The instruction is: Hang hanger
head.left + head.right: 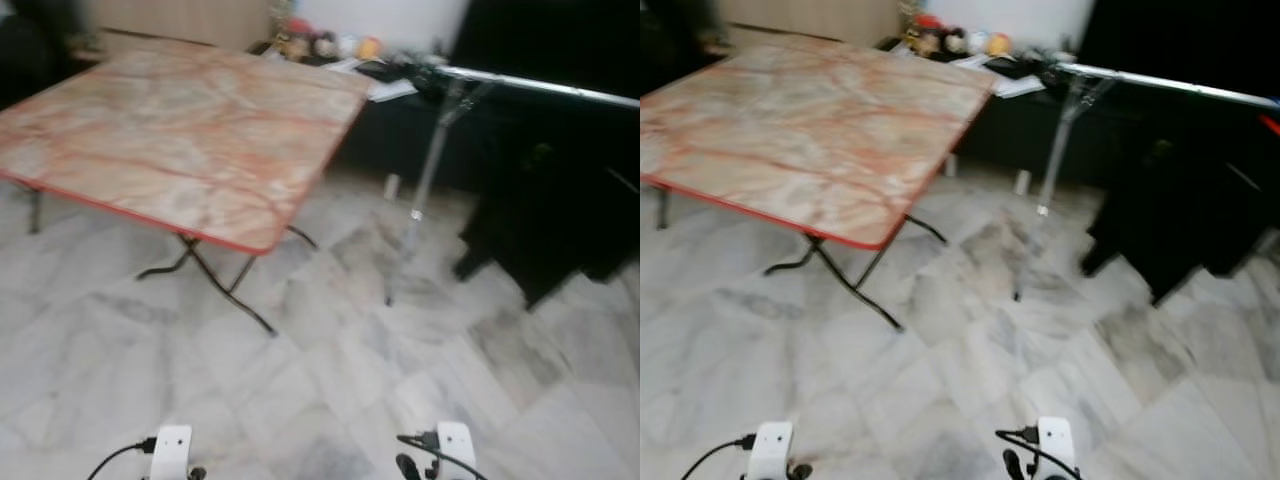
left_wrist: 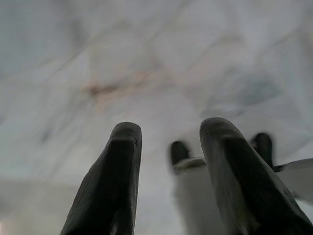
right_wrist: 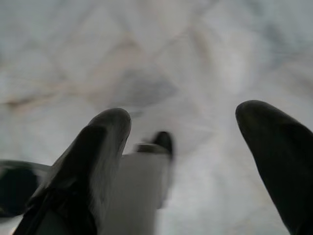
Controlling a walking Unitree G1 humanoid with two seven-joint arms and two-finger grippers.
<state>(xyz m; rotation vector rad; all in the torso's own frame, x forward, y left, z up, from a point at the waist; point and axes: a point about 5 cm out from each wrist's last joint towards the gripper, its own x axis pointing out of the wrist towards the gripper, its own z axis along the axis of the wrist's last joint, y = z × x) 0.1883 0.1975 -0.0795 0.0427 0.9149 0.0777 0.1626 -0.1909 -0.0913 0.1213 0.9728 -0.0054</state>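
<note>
Left end effector [image 2: 168, 171]: fingers apart, nothing between, hanging low over marble floor [image 1: 330, 380]. Right end effector [image 3: 195, 166]: fingers spread wide, likewise bare, over same floor. Wrists of both arms at bottom edge of head views.

Beyond: folding table [image 1: 180, 130], marble-patterned top with red edging, black crossed legs, top bare. To its right, chrome garment rail [image 1: 540, 85] on slanted upright pole, dark garment [image 1: 550, 210] draped beneath. Cluttered dark counter [image 1: 380, 90] past far right corner of table.

Hanger: not made out anywhere; frames blurred.

Step judged: approach, before any pickup. Next move calls for locating hanger, then closing on rail.

Writing, brands: none legible.
</note>
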